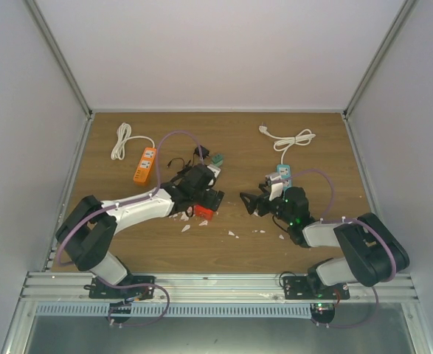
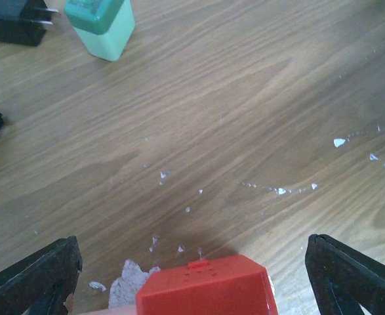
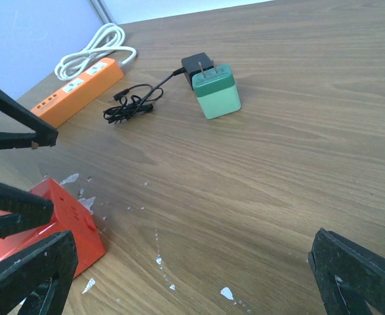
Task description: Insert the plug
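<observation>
**Red plug cube below open jaws, not yet grasped**

The red plug cube (image 2: pixel 205 289), taken here to be the task's plug, lies on the tabletop (image 2: pixel 244 118) near its middle, below the fingers of the left end effector (image 2: pixel 192 249) and toward the front. That end effector stands wide open and has hold of nothing; its fingers are still above the cube without touching it. The right end effector (image 3: pixel 193 243), just to the right, is likewise fully open and empty. Farther off lie a green cube (image 3: pixel 217 92) with a black adapter (image 3: pixel 197 64) just behind it, then the orange power strip (image 3: pixel 77 88) toward the far left.

Risks, as judged: the cube is not yet between the jaws, so closing on it off-centre could catch only an edge and twist it or push it away. The white chips (image 2: pixel 340 142) scattered over the wood may let it slide. Which way its prongs face cannot be told, and a wrong orientation would defeat insertion at the strip.

Count: two arms; two power strips, the orange one and a pale blue strip (image 1: pixel 281 175) partly hidden by the right arm; two white cords (image 1: pixel 122 140); three plug bodies (red, green, black); many chips.
</observation>
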{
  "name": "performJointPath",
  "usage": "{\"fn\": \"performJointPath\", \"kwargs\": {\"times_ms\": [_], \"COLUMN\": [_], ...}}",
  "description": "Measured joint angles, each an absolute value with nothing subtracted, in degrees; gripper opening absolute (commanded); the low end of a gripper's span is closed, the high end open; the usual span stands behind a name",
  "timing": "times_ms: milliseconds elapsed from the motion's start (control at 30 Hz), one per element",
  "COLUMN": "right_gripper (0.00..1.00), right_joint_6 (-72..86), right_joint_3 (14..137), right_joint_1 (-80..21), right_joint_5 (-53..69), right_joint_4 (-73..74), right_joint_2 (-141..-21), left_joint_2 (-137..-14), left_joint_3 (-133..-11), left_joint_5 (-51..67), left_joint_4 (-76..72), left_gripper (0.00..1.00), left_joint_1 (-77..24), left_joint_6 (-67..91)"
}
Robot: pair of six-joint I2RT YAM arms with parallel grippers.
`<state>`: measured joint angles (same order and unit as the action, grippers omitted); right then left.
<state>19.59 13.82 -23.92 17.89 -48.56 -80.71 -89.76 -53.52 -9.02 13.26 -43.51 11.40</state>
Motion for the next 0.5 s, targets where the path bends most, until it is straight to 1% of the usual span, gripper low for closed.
{"fn": "performJointPath", "kwargs": {"times_ms": [167,300,367,467,500], "right_gripper": [1.0,1.0,1.0,1.0,1.0], "right_joint_6": [19.86,19.88,19.92,19.97,19.94], "right_joint_3": [13.82,13.82,13.82,14.24,14.87], "right_joint_1": [-23.92,-23.92,-23.92,-23.92,-23.92], "right_joint_5": [17.26,16.73,16.58,16.53,16.56], "right_joint_4": [-47.88,-47.62,-47.51,-47.51,-47.48], "right_joint_2": [-80.71,-80.71,-80.73,-81.6,-82.72], "left_joint_2": [-90.13,-90.72,-90.76,-90.76,-90.7], "left_joint_3": [-53.52,-53.52,-53.52,-53.52,-53.52], "left_joint_5": [-9.08,-9.13,-9.1,-9.28,-9.3], "left_joint_4": [15.0,15.68,15.7,15.68,15.64], "left_gripper": [0.91,0.9,0.92,0.99,0.99], "left_joint_1": [-44.12,-44.12,-44.12,-44.1,-44.1], "left_joint_6": [12.03,12.08,12.05,12.14,12.29]}}
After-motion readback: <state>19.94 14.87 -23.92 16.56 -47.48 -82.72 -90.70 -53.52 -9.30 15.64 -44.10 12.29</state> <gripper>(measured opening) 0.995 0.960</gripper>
